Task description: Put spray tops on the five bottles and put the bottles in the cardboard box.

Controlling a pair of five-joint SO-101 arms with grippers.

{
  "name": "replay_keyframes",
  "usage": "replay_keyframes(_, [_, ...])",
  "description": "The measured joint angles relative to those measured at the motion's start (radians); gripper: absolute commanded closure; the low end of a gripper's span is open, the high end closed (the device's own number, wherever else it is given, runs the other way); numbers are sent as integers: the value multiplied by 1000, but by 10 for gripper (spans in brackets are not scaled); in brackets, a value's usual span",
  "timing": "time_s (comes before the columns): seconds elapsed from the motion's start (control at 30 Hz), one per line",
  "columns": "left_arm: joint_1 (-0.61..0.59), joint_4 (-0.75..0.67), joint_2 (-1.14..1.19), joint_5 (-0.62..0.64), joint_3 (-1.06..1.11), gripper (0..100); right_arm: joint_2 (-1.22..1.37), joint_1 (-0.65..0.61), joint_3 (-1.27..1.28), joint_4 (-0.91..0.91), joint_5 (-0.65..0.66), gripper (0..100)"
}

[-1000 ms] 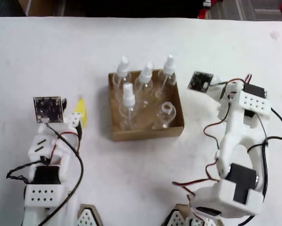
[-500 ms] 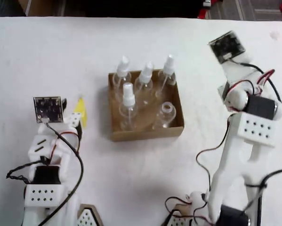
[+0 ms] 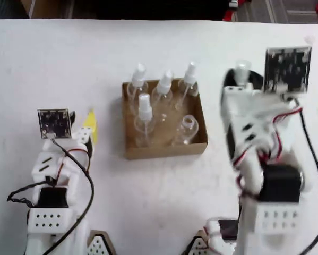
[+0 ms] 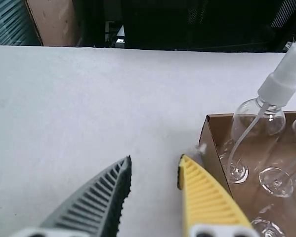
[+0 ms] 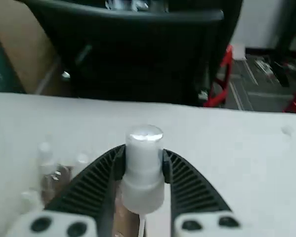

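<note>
**Four capped, one left**

Left of centre, the left gripper (image 4: 155, 167) hangs parted, empty. Five bottles (image 3: 144, 114) stand in the cardboard box (image 3: 164, 150) at centre; its lower-right bottle (image 3: 187, 127) lacks a top. Upper right, the right gripper (image 5: 144, 154) clamps the spray top (image 5: 144, 180).

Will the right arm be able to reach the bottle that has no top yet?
Probably yes. The topless bottle stands in the cardboard box corner nearest the right arm, its neck open with nothing above it. Its jaws hold a spray top.
</note>
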Motion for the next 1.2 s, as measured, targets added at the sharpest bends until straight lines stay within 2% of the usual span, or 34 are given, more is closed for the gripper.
replay_keyframes(0.13, [0,0,0,0,0,854,-55,-141,0,-44,-74,984])
replay_keyframes(0.23, [0,0,0,0,0,854,-46,-183,0,-89,-127,984])
replay_keyframes(0.47, [0,0,0,0,0,854,21,-193,0,-129,-207,984])
replay_keyframes(0.7, [0,0,0,0,0,854,32,-193,35,-166,-209,984])
replay_keyframes(0.97, [0,0,0,0,0,854,35,-195,230,-373,-212,984])
replay_keyframes(1.2, [0,0,0,0,0,854,35,-195,235,-394,-212,984])
